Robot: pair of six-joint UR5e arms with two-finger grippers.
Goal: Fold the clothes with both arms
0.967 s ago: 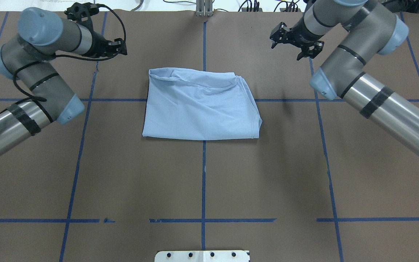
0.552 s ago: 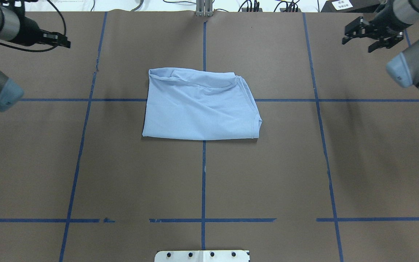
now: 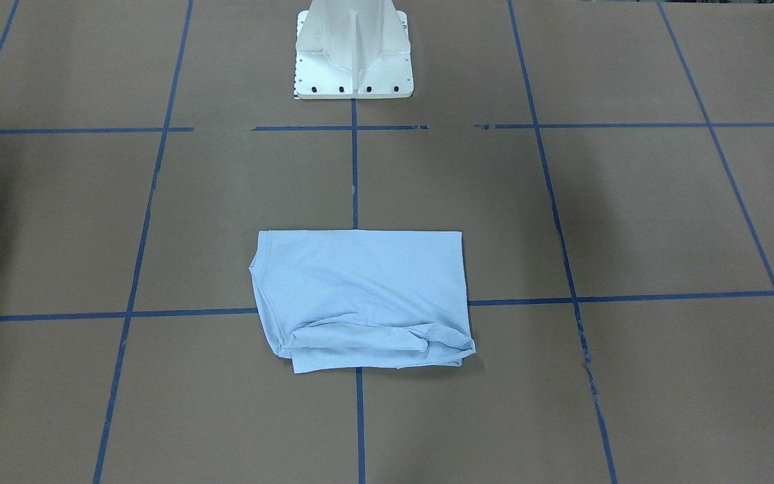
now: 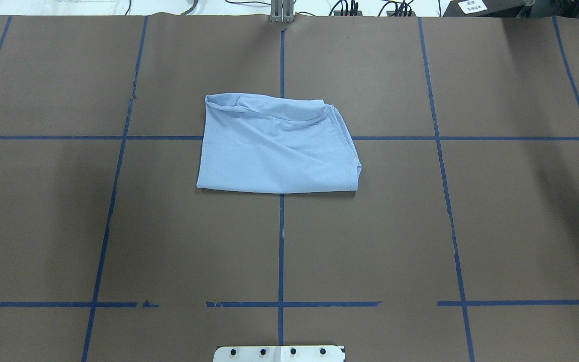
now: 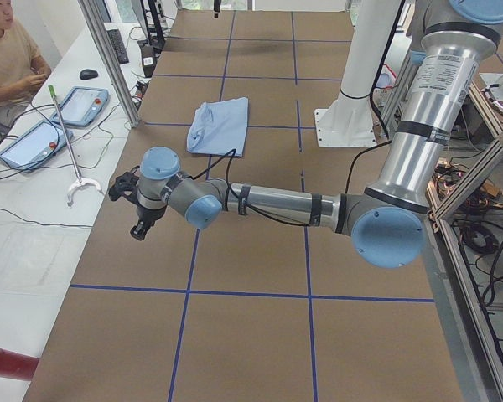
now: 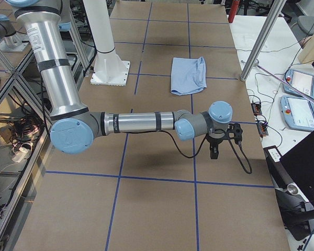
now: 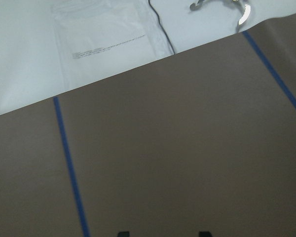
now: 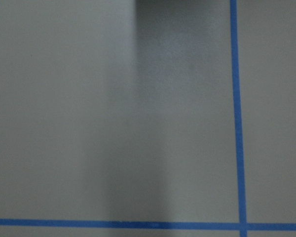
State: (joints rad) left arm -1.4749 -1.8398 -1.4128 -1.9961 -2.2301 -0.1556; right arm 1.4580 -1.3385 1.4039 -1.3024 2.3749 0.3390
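Folded light blue T-shirt lies flat on the brown desk, straight out in front of the white pedestal base and well apart from it. It sits across the blue tape line that runs out from the base's middle. You see a rough rectangle. The edge nearest the base is a clean, straight fold, and the edge farthest from the base is bunched, with loose layers showing. No print or label shows, and nothing touches the shirt, so the folding looks about finished.

The left arm stretches low from the base toward the desk's left end. The right arm mirrors it toward the right end, probably to leave the garment clear for checking. The left fingers show as two dark tips standing apart over bare desk, holding nothing. The right fingers hang over bare desk too, and they are parted wide.
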